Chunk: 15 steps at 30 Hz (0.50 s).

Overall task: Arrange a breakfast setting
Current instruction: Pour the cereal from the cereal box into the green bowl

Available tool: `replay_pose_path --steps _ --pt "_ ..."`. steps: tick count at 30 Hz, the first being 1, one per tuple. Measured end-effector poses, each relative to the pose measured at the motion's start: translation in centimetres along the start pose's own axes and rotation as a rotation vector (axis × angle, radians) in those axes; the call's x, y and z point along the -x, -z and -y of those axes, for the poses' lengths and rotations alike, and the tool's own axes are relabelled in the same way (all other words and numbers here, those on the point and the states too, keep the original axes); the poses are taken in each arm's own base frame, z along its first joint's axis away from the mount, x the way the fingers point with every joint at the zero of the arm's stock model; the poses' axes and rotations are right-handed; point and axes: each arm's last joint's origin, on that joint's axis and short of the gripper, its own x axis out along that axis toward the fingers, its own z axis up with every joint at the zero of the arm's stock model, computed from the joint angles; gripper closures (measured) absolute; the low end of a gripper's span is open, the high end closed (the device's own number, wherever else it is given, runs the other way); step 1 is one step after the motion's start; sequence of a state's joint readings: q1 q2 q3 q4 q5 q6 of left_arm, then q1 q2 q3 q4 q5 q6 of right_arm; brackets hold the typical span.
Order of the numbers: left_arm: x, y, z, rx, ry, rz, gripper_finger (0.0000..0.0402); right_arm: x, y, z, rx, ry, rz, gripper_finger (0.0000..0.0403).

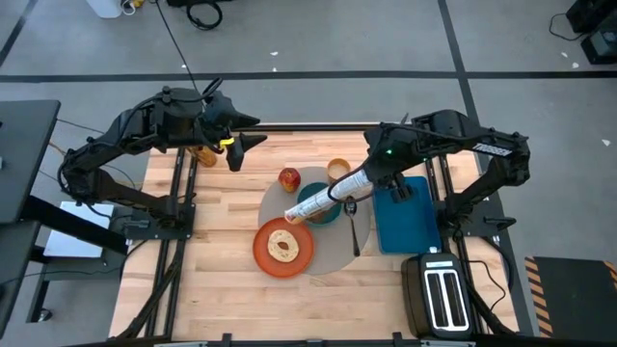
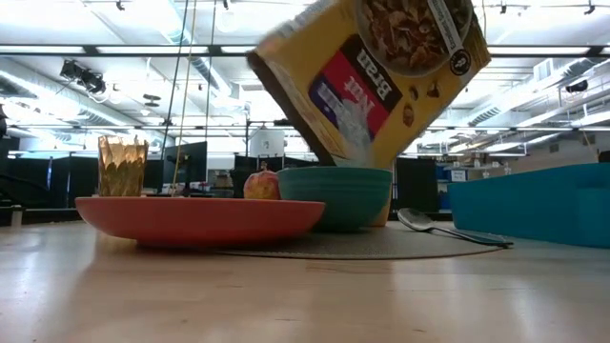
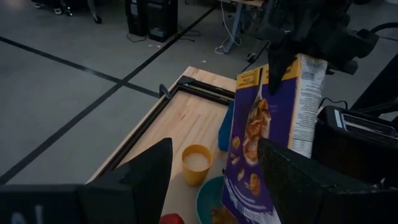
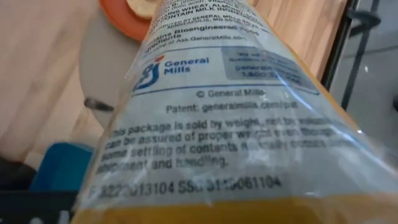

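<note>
Right end effector [image 1: 339, 192] is clamped on a cereal box [image 1: 318, 201], held tipped over the teal bowl [image 1: 322, 209] with its open end pointing down toward the bowl. Low view: box [image 2: 372, 71] hangs tilted just above the bowl [image 2: 335, 196], "Bran" print and a cereal photo on the face. Left wrist view: purple box front [image 3: 264, 143] with a spoon-and-flakes picture; brown flakes show inside the bowl [image 3: 211, 204] under it. Right wrist view is filled by the box's side panel [image 4: 217, 118] with General Mills print; the end effector's own fingers are not visible there.

Orange plate [image 1: 283, 248] lies beyond the box's lowered end, on the round grey placemat [image 1: 333, 249], and holds the round bagel-like bread [image 1: 282, 247]. Small yellow-orange cup [image 1: 338, 171] stands just beside the right end effector, at the mat's edge; in the left wrist view it [image 3: 196, 164] holds a pale liquid. Red apple [image 1: 289, 177] sits near the cup, on the mat. Metal spoon [image 1: 354, 229] lies on the mat directly below the end effector, bowl end toward it. Blue tray [image 1: 406, 217] sits just beside the mat, under the right arm; black toaster [image 1: 442, 295] is past the tray.

Left end effector [image 1: 249, 142] hovers over the worktop [image 1: 212, 280], well apart from the setting, fingers spread open and holding nothing. An amber ribbed glass [image 2: 123, 166] shows in the low view behind the plate [image 2: 200, 218].
</note>
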State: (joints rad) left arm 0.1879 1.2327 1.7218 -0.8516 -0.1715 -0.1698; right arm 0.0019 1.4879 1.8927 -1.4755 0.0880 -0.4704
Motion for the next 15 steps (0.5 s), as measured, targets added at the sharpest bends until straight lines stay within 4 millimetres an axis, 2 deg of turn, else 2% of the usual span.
replay_pose_path --steps 15 --pt "0.0 -0.03 0.01 0.01 0.001 0.003 0.0159 0.64 -0.07 -0.42 0.024 0.08 -0.012 0.0213"
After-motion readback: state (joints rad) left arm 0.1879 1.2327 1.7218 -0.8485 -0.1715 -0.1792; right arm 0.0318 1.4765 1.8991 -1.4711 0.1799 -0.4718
